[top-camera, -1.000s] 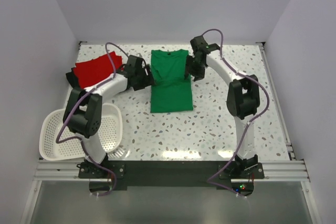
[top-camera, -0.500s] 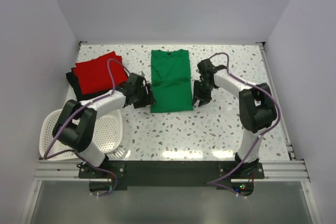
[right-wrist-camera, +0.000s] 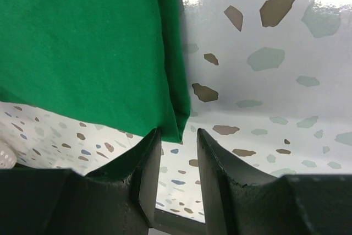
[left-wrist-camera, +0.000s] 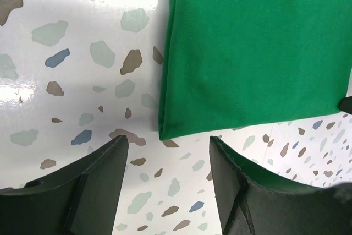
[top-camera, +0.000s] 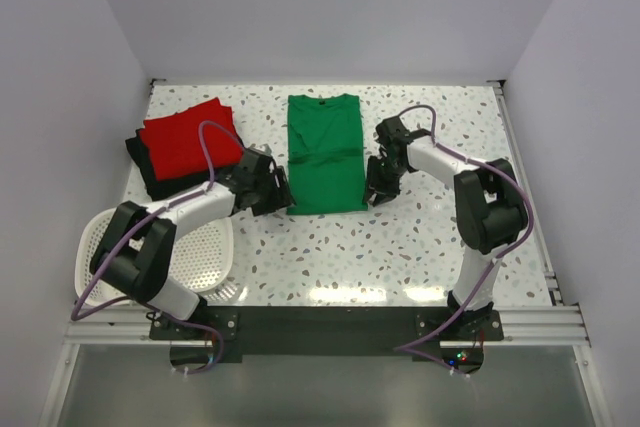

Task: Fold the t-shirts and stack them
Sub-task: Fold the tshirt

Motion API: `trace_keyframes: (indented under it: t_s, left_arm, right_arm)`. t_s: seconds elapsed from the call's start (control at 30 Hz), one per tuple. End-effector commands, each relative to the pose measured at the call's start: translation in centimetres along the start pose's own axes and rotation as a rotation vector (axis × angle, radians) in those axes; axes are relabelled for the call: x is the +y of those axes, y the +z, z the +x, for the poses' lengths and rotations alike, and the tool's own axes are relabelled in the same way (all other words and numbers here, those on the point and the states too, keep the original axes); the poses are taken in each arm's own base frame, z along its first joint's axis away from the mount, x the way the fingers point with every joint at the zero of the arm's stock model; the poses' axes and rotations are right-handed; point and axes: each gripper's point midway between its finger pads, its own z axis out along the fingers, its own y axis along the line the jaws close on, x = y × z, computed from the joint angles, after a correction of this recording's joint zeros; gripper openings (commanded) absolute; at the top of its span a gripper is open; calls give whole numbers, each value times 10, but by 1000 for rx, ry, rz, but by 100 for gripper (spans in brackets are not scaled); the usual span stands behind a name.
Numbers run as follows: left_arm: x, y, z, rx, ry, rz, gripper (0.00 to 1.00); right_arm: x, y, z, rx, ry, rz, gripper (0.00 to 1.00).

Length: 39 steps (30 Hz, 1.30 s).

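The green t-shirt [top-camera: 325,152] lies flat in a long narrow fold at the table's middle, collar at the far end. My left gripper [top-camera: 281,193] sits low at its near left corner, open, and the cloth corner [left-wrist-camera: 165,131] lies just ahead of the gap between the fingers. My right gripper [top-camera: 375,192] is at the near right corner, its jaws a narrow gap apart, with the folded corner [right-wrist-camera: 175,130] right at the fingertips [right-wrist-camera: 151,138]. The red t-shirt [top-camera: 186,135] lies folded on the black t-shirt [top-camera: 150,175] at the far left.
A white slotted basket [top-camera: 98,252] stands at the near left, partly under the left arm. The speckled tabletop [top-camera: 430,237] runs bare to the right and near side. Walls close in at the left, right and back.
Both grippers have come from the green shirt's middle to its near corners and dropped low. The right jaws have narrowed. The shirt's sides now lie folded in.
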Motion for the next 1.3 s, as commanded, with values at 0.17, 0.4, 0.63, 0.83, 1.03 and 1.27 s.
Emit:
trace_keyframes:
  t_s: [0.17, 0.4, 0.63, 0.83, 1.03, 1.27]
  left_arm:
    - [-4, -5, -8, -54, -13, 21, 65]
    - [1, -5, -4, -54, -19, 8, 65]
    - [1, -4, -5, -56, -24, 5, 64]
    - [1, -1, -5, -48, -11, -7, 64]
    - [-1, 6, 3, -15, 2, -5, 61]
    - [0, 14, 10, 12, 6, -19, 55]
  right_arm:
    - [10, 8, 7, 22, -6, -24, 32]
    - [0, 19, 14, 58, -3, 16, 26]
    - [-7, 25, 20, 85, 7, 42, 25]
    - [-11, 35, 29, 129, 14, 47, 20]
    - [-11, 38, 31, 142, 15, 41, 10]
    - [-10, 37, 30, 140, 15, 38, 7]
